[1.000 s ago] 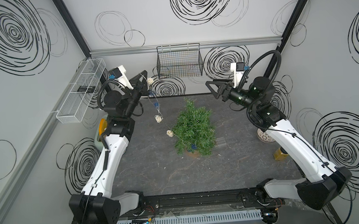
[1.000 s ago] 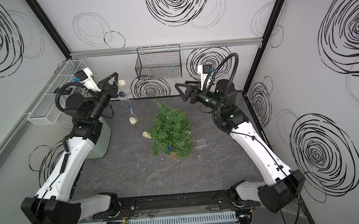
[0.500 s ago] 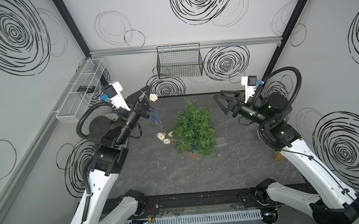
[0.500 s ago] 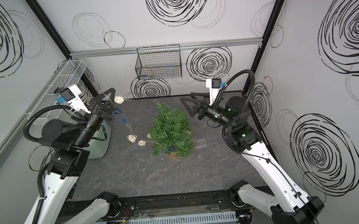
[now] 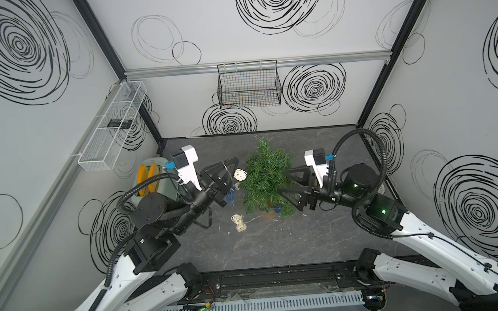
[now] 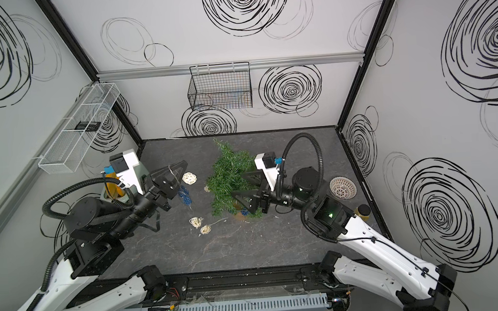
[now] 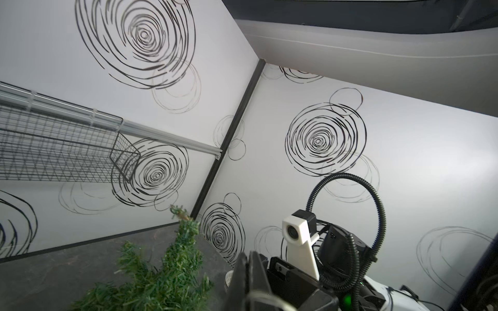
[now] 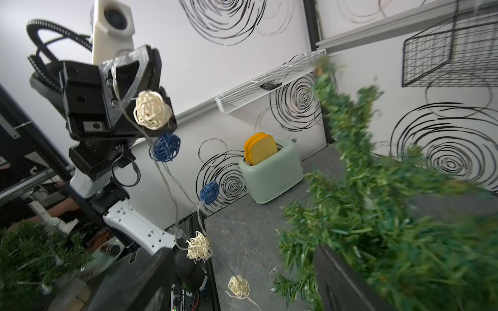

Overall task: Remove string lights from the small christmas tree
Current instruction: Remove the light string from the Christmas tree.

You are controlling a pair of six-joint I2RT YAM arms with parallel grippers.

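The left tool (image 5: 229,164) is raised over the left part of the dark marbled desk (image 5: 278,244). Its jaws are together on the thin pale wire of the string lights (image 8: 152,113), and the right wrist view shows the wire passing between them. From there the strand hangs down. One cream ball is just beside the tool, two blue balls are under it, and two cream balls are low down, near the front left of the small christmas tree (image 5: 265,173). The last cream ball hangs above the desk, as does the one before it. The wire then runs toward the tan base of the tree, where both top views show one more blue ball among the lowest branches. The tree stands in the middle of the desk with its pointed top toward the back wall. The right tool (image 5: 282,181) is at the right side of the tree. Its jaws are wide apart and grip nothing, with the outer branches between them. In the right wrist view the needles cover part of one jaw. A mint-green toaster (image 8: 269,172) with two orange slices stands in the back left corner. A white perforated bowl (image 6: 343,187) sits at the right edge, well apart from the tree.
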